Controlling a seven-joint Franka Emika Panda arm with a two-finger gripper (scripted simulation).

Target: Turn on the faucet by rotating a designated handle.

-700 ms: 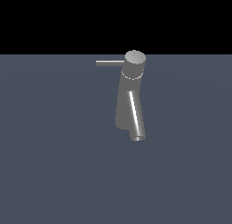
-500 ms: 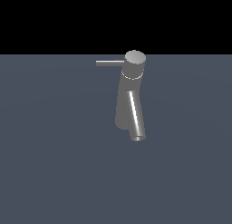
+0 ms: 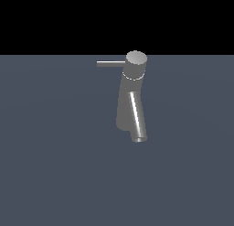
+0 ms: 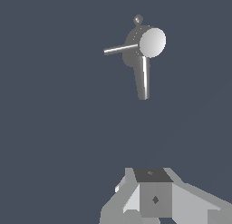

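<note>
Nothing has moved: my tool, grip state unclear, sits well apart from the faucet, its handle unturned.

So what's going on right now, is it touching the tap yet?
Tool well short of the faucet, no contact; open or shut unclear. Handle sticks out sideways from the cap, untouched. Nothing seen in between.

Exterior view faces the faucet sidelong; wrist view looks down on it.
</note>
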